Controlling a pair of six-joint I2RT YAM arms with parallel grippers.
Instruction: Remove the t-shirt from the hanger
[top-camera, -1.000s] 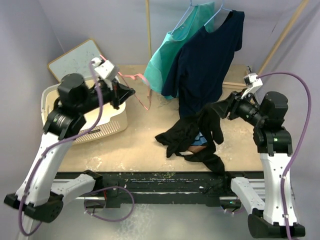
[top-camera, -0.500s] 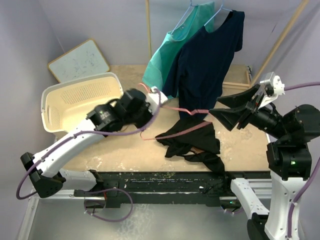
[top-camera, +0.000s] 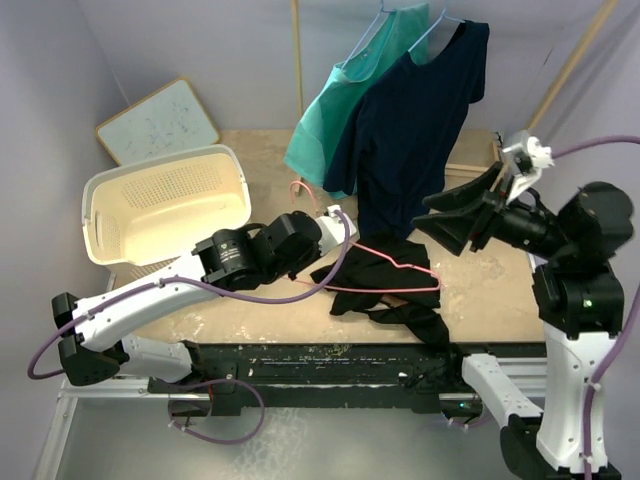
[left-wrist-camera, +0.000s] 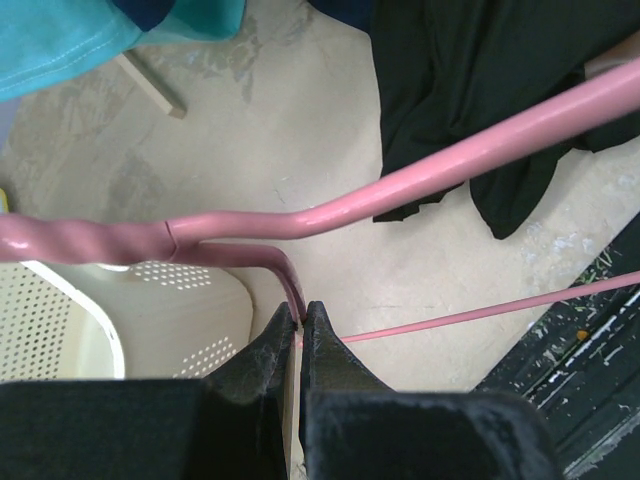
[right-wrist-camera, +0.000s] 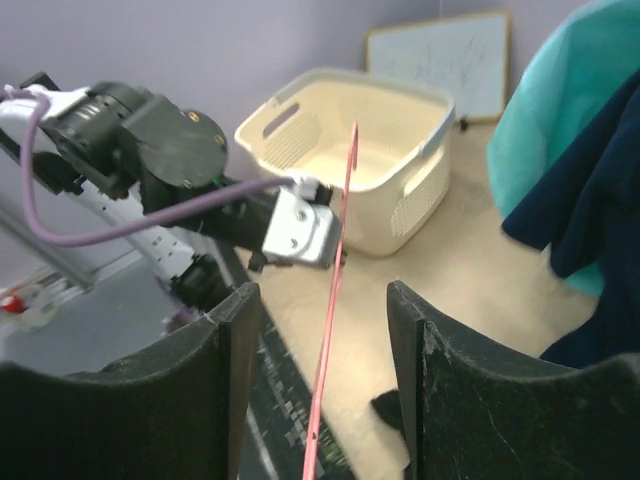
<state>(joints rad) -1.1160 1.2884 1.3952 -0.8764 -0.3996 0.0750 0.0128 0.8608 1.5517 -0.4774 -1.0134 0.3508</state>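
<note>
Hanger (left-wrist-camera: 450, 165), pink wire, is being held by the left gripper (left-wrist-camera: 300, 320). Its fingers are pressing together on the thin wire just below the twisted neck, as the left wrist view is showing. The left arm is reaching from the near left across the table (top-camera: 490, 295) towards the middle. The hanger's triangle is extending to the right from the grip and is being held in the air above the black t-shirt (top-camera: 375, 270). The black t-shirt is sitting crumpled on the table at near centre, with one fold trailing over the near edge. Whether any part of the hanger is passing inside the fabric cannot be told.

The right gripper (right-wrist-camera: 320, 300) is hovering above the table to the right of the garment, its jaws spread wide and gripping nothing. In the right wrist view a length of pink wire is showing in the gap between the two fingers, touching neither.

A cream basket (top-camera: 165, 195) is standing on the left of the table, and a whiteboard (top-camera: 160, 120) is leaning beyond it at the far left. At the far side, a teal garment (top-camera: 340, 110) and a navy t-shirt (top-camera: 410, 120) are hanging side by side on their own hangers.
</note>
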